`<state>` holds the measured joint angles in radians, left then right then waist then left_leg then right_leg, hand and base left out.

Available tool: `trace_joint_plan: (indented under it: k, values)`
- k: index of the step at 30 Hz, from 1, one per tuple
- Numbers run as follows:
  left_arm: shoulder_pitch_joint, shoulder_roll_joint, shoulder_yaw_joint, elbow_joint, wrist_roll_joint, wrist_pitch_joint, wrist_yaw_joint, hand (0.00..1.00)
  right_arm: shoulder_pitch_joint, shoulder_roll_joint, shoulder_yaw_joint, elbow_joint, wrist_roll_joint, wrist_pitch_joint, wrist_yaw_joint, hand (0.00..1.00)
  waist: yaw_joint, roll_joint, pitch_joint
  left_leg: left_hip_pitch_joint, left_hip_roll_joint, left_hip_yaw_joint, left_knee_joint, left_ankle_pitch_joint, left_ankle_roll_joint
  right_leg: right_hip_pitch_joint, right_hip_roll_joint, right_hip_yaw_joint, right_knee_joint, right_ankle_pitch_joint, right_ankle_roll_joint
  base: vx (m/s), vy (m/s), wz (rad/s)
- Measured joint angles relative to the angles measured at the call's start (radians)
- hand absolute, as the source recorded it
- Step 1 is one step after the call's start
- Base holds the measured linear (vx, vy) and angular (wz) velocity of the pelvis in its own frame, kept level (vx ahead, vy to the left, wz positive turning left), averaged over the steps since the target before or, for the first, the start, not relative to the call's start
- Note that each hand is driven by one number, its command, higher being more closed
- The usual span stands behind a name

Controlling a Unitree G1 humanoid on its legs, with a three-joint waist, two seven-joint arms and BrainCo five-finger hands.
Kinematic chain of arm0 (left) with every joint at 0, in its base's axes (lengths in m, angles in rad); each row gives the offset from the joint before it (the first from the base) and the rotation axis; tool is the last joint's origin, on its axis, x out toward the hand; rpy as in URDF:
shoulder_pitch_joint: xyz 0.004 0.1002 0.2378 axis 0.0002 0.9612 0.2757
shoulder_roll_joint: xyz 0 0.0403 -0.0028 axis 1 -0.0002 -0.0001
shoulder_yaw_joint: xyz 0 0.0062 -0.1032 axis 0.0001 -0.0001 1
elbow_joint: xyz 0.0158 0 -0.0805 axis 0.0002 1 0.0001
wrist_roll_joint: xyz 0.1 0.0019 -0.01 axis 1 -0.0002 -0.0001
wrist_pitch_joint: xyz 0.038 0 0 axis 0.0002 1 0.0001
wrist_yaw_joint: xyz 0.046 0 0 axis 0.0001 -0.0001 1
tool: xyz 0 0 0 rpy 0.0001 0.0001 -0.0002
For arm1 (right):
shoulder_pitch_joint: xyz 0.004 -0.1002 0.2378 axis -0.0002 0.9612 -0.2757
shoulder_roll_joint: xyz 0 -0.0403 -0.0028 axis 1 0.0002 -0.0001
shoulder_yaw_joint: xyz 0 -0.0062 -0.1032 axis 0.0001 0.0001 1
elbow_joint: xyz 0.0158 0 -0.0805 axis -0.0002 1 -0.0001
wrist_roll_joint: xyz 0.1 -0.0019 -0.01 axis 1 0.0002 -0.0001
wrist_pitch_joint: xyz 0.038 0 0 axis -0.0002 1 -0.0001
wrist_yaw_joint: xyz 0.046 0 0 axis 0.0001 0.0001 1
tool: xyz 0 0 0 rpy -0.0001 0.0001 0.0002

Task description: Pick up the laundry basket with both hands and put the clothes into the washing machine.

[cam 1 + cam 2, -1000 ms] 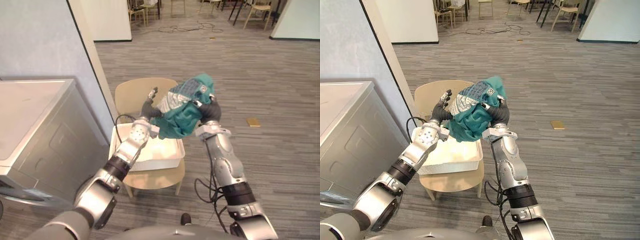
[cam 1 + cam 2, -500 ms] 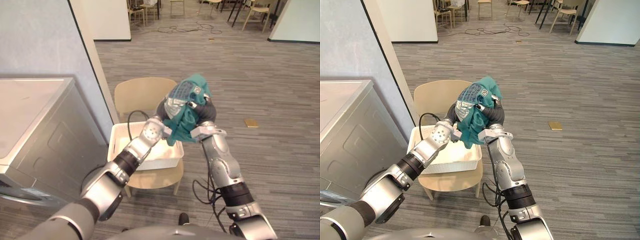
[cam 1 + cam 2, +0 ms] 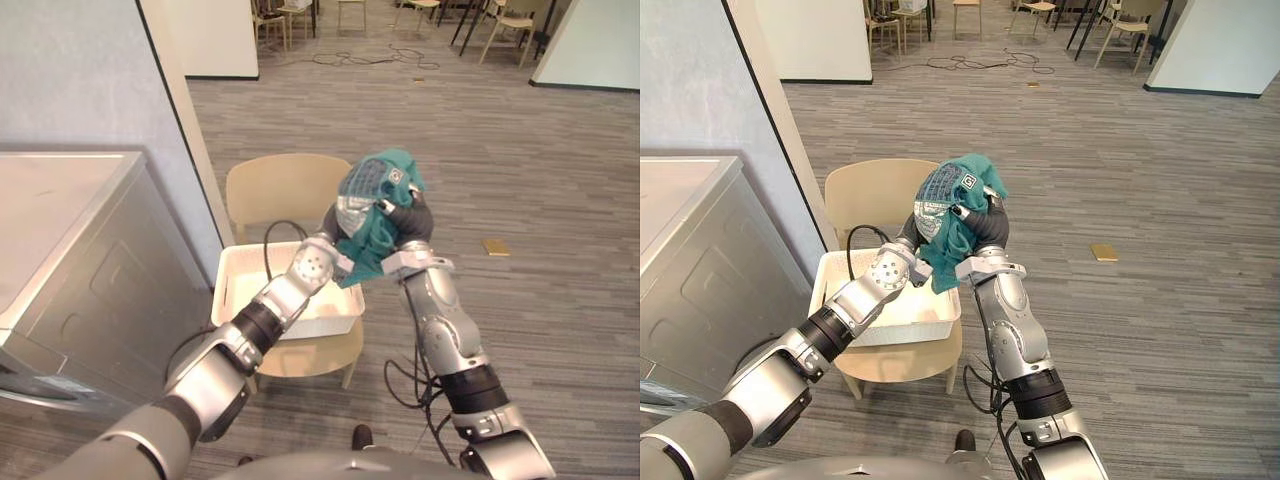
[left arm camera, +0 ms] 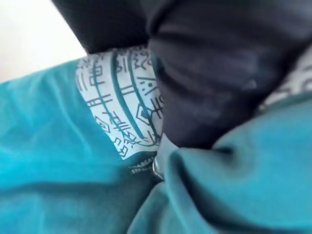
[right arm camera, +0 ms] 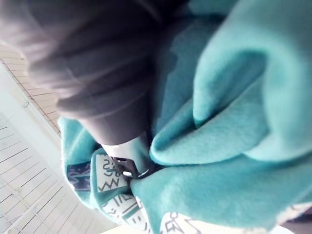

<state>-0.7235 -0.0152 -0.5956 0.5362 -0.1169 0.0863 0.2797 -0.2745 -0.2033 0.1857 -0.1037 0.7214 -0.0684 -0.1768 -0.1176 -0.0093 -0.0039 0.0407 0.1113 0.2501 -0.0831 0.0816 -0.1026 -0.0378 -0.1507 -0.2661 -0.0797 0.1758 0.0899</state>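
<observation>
Aloft, right hand [image 3: 412,222] clamped on teal garment [image 3: 365,235]; left hand [image 3: 331,222] grip unclear; label patch [image 3: 967,181] unreadable.

left hand [image 3: 333,222] drawn in against teal garment [image 3: 374,198], bunched tighter

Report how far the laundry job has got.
Done: the teal garment is out of the white basket and raised above it. In hand: the right hand holds it up, and the left hand is still closing on it. Left: the basket sits on the chair, not carried, and the garment has yet to reach the washing machine on the robot's left.
</observation>
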Motion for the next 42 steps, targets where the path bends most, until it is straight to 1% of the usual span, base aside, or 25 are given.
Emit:
trace_joint_plan:
  k: [5,6,10,11,14,15,16,17,19,20,22,25,26,28,30,31,33,34,35,37,38,39,41,42]
  values:
    - [0.000,0.000,-0.004,-0.006,-0.008,0.000,0.006,1.00,0.000,0.001,0.002,0.000,0.021,-0.015,0.000,1.00,0.000,-0.006,0.001,0.000,0.000,0.000,0.000,0.000,0.000,0.000,0.000,0.000,0.000,0.000,0.000,0.00,0.000,0.00]
    - [0.000,0.000,-0.003,-0.007,-0.010,0.000,0.008,1.00,0.000,0.000,0.003,0.000,0.021,-0.016,0.000,0.00,0.000,-0.007,0.001,0.000,0.000,0.000,0.000,0.000,0.000,0.000,0.000,0.000,0.000,0.000,0.000,0.00,0.000,0.00]
    - [0.001,0.001,-0.003,-0.007,-0.018,0.000,0.017,1.00,0.020,-0.001,0.007,-0.010,0.023,-0.024,0.001,0.00,0.002,-0.010,0.001,0.000,0.001,0.000,0.000,0.000,0.000,0.000,0.000,0.000,0.000,0.000,0.000,0.00,0.000,0.00]
    - [0.001,0.005,-0.002,-0.007,-0.020,0.000,0.016,1.00,0.051,-0.004,0.008,-0.033,0.027,-0.024,0.007,0.00,0.003,-0.011,0.002,-0.001,0.001,0.000,0.000,0.000,0.000,0.000,0.000,0.000,0.000,0.000,0.000,0.00,0.000,0.00]
    - [0.003,0.030,0.011,-0.007,-0.029,0.000,0.016,1.00,0.134,-0.008,0.014,-0.056,0.045,-0.025,0.045,0.00,0.001,-0.015,0.004,0.000,0.001,0.001,-0.001,0.000,0.000,-0.001,0.000,0.002,0.000,0.000,0.000,0.00,0.000,0.00]
    - [0.010,0.041,0.028,-0.007,-0.030,0.000,0.016,1.00,0.183,-0.016,0.027,-0.072,0.075,-0.024,0.068,0.00,0.000,-0.017,0.005,0.000,0.001,0.001,-0.001,0.000,0.000,-0.002,0.001,0.003,0.000,-0.001,0.001,0.00,0.000,-0.04]
    - [0.025,0.048,0.070,-0.007,-0.036,0.000,0.017,1.00,0.241,-0.033,0.065,-0.078,0.112,-0.014,0.087,0.00,-0.002,-0.021,0.008,0.001,0.001,0.001,-0.001,-0.001,0.000,-0.002,0.001,0.005,0.000,-0.001,0.001,0.00,0.000,-0.04]
    - [0.028,0.049,0.080,-0.007,-0.036,0.000,0.017,1.00,0.254,-0.037,0.074,-0.078,0.122,-0.011,0.093,0.00,-0.003,-0.021,0.008,0.001,0.001,0.001,-0.001,-0.002,0.000,-0.002,0.001,0.005,0.000,-0.002,0.002,0.00,0.000,0.00]
    - [0.052,0.057,0.154,-0.019,-0.038,0.000,0.018,1.00,0.380,-0.055,0.132,-0.078,0.140,0.035,0.132,0.00,-0.002,-0.026,0.011,0.001,0.001,0.004,-0.001,-0.005,-0.001,-0.003,0.009,0.005,0.000,-0.007,0.007,0.00,0.000,0.00]
    - [0.056,0.059,0.172,-0.020,-0.039,0.000,0.019,1.00,0.414,-0.053,0.144,-0.078,0.140,0.052,0.145,0.00,0.000,-0.026,0.011,0.001,0.001,0.006,-0.001,-0.006,0.000,-0.003,0.010,0.006,0.000,-0.008,0.007,0.00,0.000,0.00]
    - [0.094,0.085,0.247,-0.069,-0.048,-0.004,0.021,1.00,0.535,-0.048,0.177,-0.078,0.144,0.104,0.195,0.00,-0.003,-0.025,0.011,0.001,0.001,0.016,-0.001,-0.011,-0.003,-0.007,0.011,0.011,0.000,-0.009,0.008,0.00,0.000,-0.08]
    - [0.146,0.101,0.331,-0.116,-0.057,-0.018,0.027,1.00,0.624,-0.041,0.163,-0.079,0.144,0.123,0.225,0.00,-0.006,-0.025,0.010,-0.002,0.001,0.026,0.000,-0.012,-0.004,-0.018,0.013,0.019,0.000,-0.008,0.007,0.01,-0.010,-0.13]
    - [0.177,0.111,0.365,-0.130,-0.057,-0.020,0.036,1.00,0.658,-0.039,0.145,-0.080,0.144,0.130,0.237,0.00,-0.012,-0.024,0.008,-0.001,0.001,0.026,0.000,-0.012,-0.004,-0.018,0.014,0.023,0.000,-0.009,0.007,0.02,-0.013,-0.04]
    - [0.226,0.114,0.413,-0.145,-0.058,-0.022,0.044,1.00,0.698,-0.029,0.095,-0.091,0.144,0.139,0.245,0.00,-0.018,-0.023,0.006,-0.001,0.002,0.027,0.004,-0.012,-0.004,-0.018,0.016,0.025,0.000,-0.009,0.006,0.01,-0.008,-0.03]
    - [0.332,0.113,0.510,-0.214,-0.063,-0.025,0.045,1.00,0.748,0.015,-0.009,-0.137,0.144,0.141,0.261,0.00,-0.023,-0.017,0.003,-0.002,0.003,0.035,0.004,-0.012,-0.004,-0.027,0.018,0.033,0.000,-0.009,0.006,0.01,-0.017,-0.14]
    - [0.362,0.113,0.538,-0.234,-0.071,-0.028,0.045,1.00,0.756,0.028,-0.038,-0.147,0.144,0.141,0.262,0.00,-0.023,-0.016,0.001,-0.002,0.003,0.038,0.004,-0.012,-0.004,-0.029,0.018,0.035,0.000,-0.009,0.006,0.01,-0.017,-0.17]
    - [0.497,0.109,0.639,-0.324,-0.079,-0.033,0.045,1.00,0.774,0.095,-0.180,-0.150,0.142,0.137,0.257,0.00,-0.023,-0.007,-0.004,-0.001,0.003,0.048,0.004,-0.012,-0.004,-0.031,0.018,0.037,0.000,-0.009,0.006,0.01,-0.015,-0.08]
    - [0.531,0.106,0.664,-0.346,-0.079,-0.037,0.044,1.00,0.776,0.112,-0.218,-0.146,0.139,0.136,0.255,0.00,-0.022,-0.005,-0.006,-0.001,0.003,0.048,0.004,-0.012,-0.004,-0.031,0.018,0.038,0.000,-0.009,0.006,0.00,0.000,0.00]
    - [0.600,0.093,0.720,-0.388,-0.088,-0.050,0.044,1.00,0.778,0.141,-0.293,-0.126,0.137,0.131,0.251,0.00,-0.020,-0.001,-0.009,0.000,0.003,0.049,0.004,-0.012,-0.004,-0.031,0.018,0.039,0.000,-0.009,0.006,0.00,0.000,0.00]
    - [0.711,0.066,0.798,-0.430,-0.099,-0.064,0.043,1.00,0.766,0.185,-0.415,-0.051,0.134,0.114,0.214,0.00,-0.010,0.005,-0.023,0.000,0.003,0.049,0.004,-0.012,-0.004,-0.029,0.018,0.039,0.000,-0.009,0.004,0.00,0.000,0.00]
    - [0.741,0.060,0.815,-0.437,-0.107,-0.066,0.041,1.00,0.760,0.196,-0.450,-0.024,0.133,0.111,0.204,0.00,-0.005,0.007,-0.025,0.003,0.003,0.049,0.004,-0.012,-0.004,-0.026,0.018,0.039,0.000,-0.010,0.004,0.02,-0.016,0.04]
    - [0.805,0.046,0.849,-0.443,-0.118,-0.068,0.033,1.00,0.747,0.212,-0.526,0.045,0.093,0.110,0.176,0.00,0.009,0.010,-0.027,0.013,0.003,0.048,0.004,-0.013,-0.004,-0.013,0.017,0.037,0.000,-0.013,0.003,0.01,-0.012,0.10]
    - [0.867,0.032,0.877,-0.443,-0.120,-0.068,0.014,1.00,0.729,0.227,-0.607,0.119,0.041,0.110,0.142,0.00,0.014,0.018,-0.032,0.015,0.003,0.045,0.002,-0.027,-0.003,0.001,0.016,0.029,0.000,-0.020,0.008,-0.01,-0.002,0.15]
    - [0.914,0.022,0.895,-0.442,-0.125,-0.068,-0.005,1.00,0.708,0.235,-0.675,0.182,0.008,0.107,0.107,0.00,0.024,0.024,-0.041,0.016,0.003,0.045,-0.001,-0.032,-0.002,0.004,0.016,0.028,0.000,-0.025,0.010,-0.03,0.003,0.08]
